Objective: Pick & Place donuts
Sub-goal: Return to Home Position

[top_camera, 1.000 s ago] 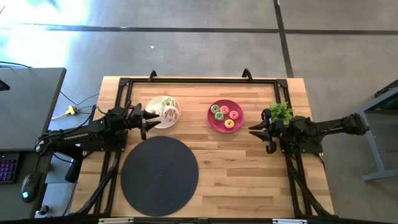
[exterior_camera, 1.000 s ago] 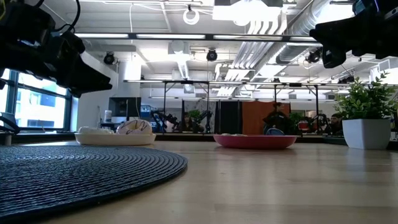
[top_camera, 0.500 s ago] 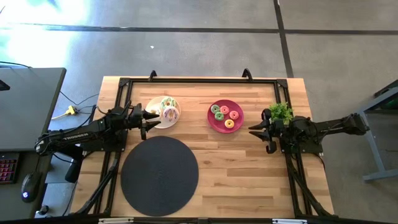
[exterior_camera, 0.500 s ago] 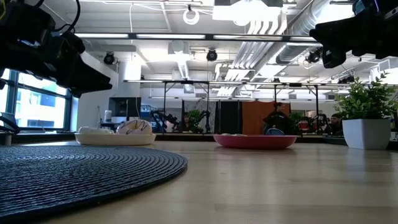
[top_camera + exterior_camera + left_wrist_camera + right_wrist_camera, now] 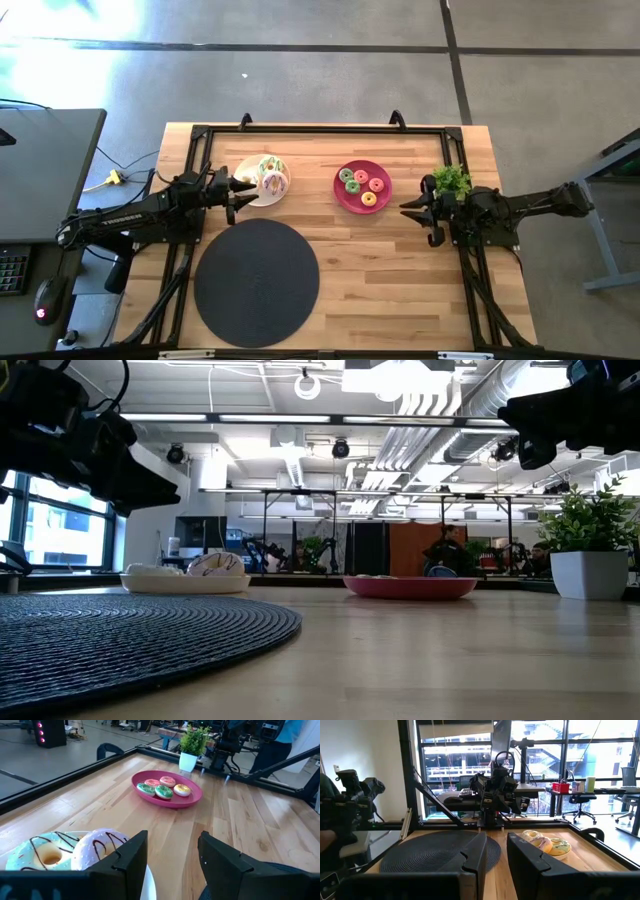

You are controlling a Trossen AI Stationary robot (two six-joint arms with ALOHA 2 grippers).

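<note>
The larger iced donuts (image 5: 268, 178) lie on a white plate (image 5: 248, 170) at the table's far left; in the left wrist view a blue-iced one (image 5: 42, 855) and a pale pink one (image 5: 100, 844) show. Several tiny donuts (image 5: 361, 185) in green, pink and yellow lie on a red plate (image 5: 342, 200), also seen on the red plate (image 5: 195, 797) in the left wrist view. My left gripper (image 5: 240, 197) hovers open at the white plate's near-left rim. My right gripper (image 5: 412, 215) hovers mostly shut to the right of the red plate, beside the plant.
A round dark woven mat (image 5: 256, 282) lies on the near half of the table, near my left gripper. A small potted plant (image 5: 452, 180) stands at the right edge, next to my right arm. Bare wood shows between the plates and right of the mat.
</note>
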